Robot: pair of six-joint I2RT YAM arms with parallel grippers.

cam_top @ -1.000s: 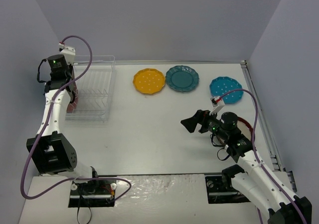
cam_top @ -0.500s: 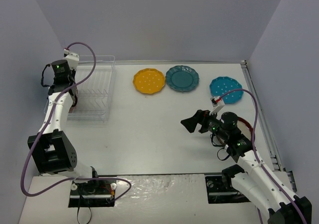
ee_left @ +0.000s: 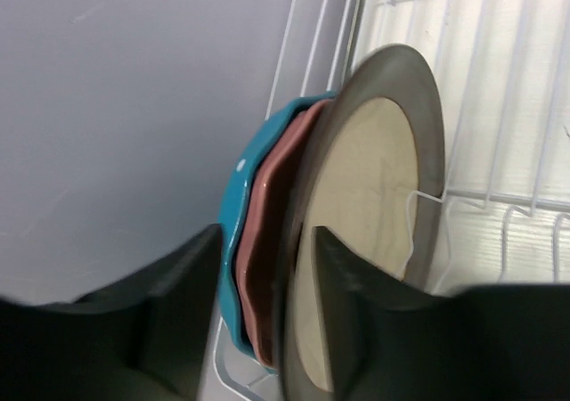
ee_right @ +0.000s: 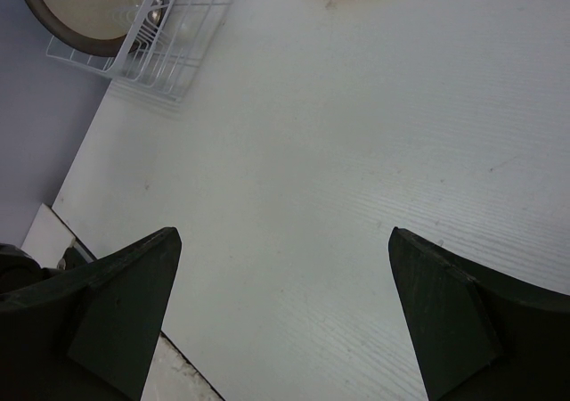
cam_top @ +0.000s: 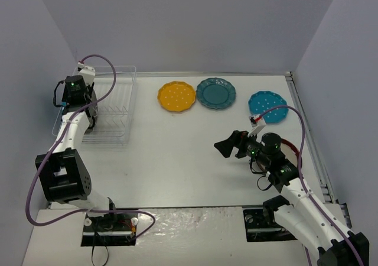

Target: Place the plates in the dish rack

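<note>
Three rims showed between the left gripper's (ee_left: 264, 241) half-spread jaws: bright blue scalloped plate (ee_left: 233, 223), pink scalloped plate (ee_left: 276, 165), dark-rimmed cream-centred plate (ee_left: 365, 187). Right gripper's (ee_right: 283, 236) jaws gaped wide.

We record two arms of like build. The left arm (cam_top: 66, 133) and right arm (cam_top: 304, 198) have white shell links between black joint housings. Each wrist carries a black cylindrical motor with a small green light (cam_top: 72, 84) and a white connector block (cam_top: 87, 72). A purple cable (cam_top: 108, 71) loops along each arm. The left gripper (ee_left: 265, 303) and right gripper (ee_right: 285, 312) have matte black, wedge-shaped fingers (ee_right: 116, 307). The mounting brackets (cam_top: 109, 226) are black.
</note>
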